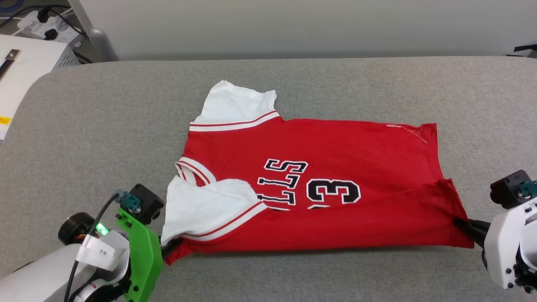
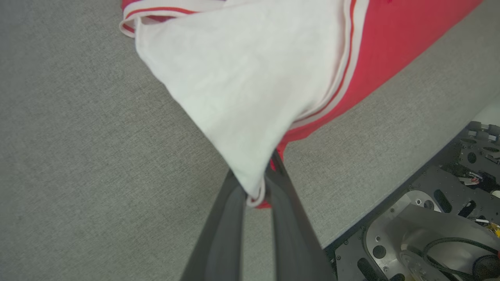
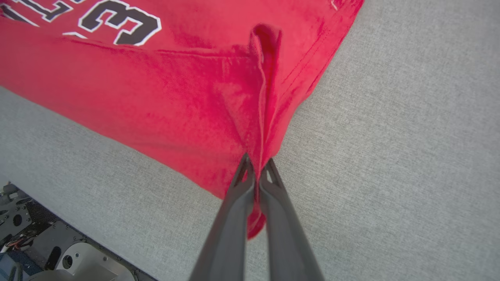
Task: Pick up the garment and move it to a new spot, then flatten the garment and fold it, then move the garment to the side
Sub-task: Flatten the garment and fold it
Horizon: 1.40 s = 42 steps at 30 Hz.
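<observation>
dark smooth fingers of our left gripper (image 2: pixel 256 173) pinch the tip of a white sleeve (image 2: pixel 250 78) and a red corner of the garment (image 1: pixel 335 142); our right gripper (image 3: pixel 256 171) is clamped on the red bottom corner at the other end. the near edge is folded over the chest, so the black, white-outlined print reads "lls" and "3". the cloth is matte red fabric with striped white-and-red trim. its far part lies across the middle of a grey woven pad (image 1: pixel 293 79) with rounded corners, its near edge held up off it by both grippers.

garment (image 1: pixel 335 138): red, white sleeves, striped trim | table (image 1: pixel 84 126): grey
</observation>
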### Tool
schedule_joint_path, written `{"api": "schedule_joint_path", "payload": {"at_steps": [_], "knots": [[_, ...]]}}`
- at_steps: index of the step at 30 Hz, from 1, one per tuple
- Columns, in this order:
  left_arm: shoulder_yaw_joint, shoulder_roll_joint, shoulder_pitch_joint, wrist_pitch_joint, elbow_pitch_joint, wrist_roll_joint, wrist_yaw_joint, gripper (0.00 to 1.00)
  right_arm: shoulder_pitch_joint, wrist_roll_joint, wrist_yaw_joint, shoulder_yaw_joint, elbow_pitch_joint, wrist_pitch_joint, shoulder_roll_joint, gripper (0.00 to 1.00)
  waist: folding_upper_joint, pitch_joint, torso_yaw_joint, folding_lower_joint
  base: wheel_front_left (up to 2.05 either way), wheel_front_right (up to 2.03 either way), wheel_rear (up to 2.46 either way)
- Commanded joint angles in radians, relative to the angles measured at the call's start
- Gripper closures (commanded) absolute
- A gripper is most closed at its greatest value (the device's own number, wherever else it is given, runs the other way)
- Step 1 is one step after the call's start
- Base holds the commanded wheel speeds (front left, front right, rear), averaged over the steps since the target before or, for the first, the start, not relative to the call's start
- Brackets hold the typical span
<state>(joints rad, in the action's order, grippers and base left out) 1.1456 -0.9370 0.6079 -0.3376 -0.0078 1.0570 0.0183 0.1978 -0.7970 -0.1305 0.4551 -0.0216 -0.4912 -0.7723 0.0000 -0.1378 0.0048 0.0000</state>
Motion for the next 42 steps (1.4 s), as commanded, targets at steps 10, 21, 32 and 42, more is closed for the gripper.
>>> {"api": "schedule_joint_path", "payload": {"at_steps": [10, 21, 32, 42], "knots": [[0.023, -0.007, -0.08, 0.009, -0.03, 0.035, -0.046, 1.0, -0.116, 0.024, 0.0, -0.113, 0.048, -0.07, 0.042, 1.0, 0.0, -0.024, -0.011, 0.0, 0.0, 0.0, 0.0], [0.033, 0.084, -0.084, 0.036, 0.149, 0.051, -0.01, 1.0, -0.086, 0.081, 0.0, -0.077, -0.123, -0.036, 0.131, 0.91, 0.0, -0.073, -0.016, 0.0, 0.0, 0.0, 0.0], [-0.026, 0.02, -0.076, 0.145, 0.081, 0.022, -0.061, 0.0, -0.106, 0.189, 0.0, -0.155, -0.056, 0.223, 0.174, 0.0, 0.0, -0.002, 0.0, 0.0, 0.0, 0.0, 0.0], [-0.152, -0.033, 0.036, 0.296, -0.011, -0.062, -0.147, 0.0, -0.095, 0.377, 0.0, -0.33, 0.128, 0.418, 0.348, 0.0, 0.0, -0.018, -0.032, 0.0, 0.0, 0.0, 0.0]]}}
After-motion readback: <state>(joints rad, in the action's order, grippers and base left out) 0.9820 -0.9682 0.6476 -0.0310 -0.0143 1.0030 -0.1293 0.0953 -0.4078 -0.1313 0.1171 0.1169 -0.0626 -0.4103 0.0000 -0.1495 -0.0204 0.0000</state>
